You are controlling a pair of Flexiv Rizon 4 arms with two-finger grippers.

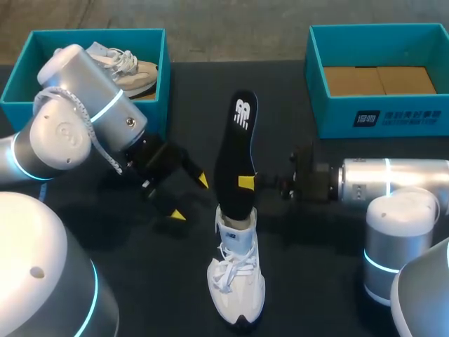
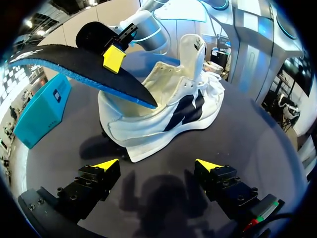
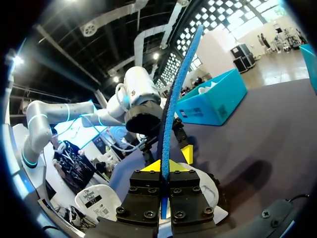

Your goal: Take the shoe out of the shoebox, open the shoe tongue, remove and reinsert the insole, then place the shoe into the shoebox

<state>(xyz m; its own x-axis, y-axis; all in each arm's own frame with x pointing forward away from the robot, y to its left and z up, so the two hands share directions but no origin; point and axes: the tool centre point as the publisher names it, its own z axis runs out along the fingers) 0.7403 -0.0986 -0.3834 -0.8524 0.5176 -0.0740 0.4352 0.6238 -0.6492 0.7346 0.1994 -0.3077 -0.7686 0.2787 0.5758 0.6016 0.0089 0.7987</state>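
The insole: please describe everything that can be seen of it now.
The insole is thin and long, black on top with a white logo near its free end, blue and foam-like underneath, slightly bent. Its lower end sits in the opening of the white shoe; the rest slants up and out. The jaws of the right gripper pinch it below the middle from both faces.

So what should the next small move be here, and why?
Probably bring the open left gripper onto the shoe to steady it: the right gripper is shut on the insole, whose end sits in the shoe's opening, and nothing holds the shoe.
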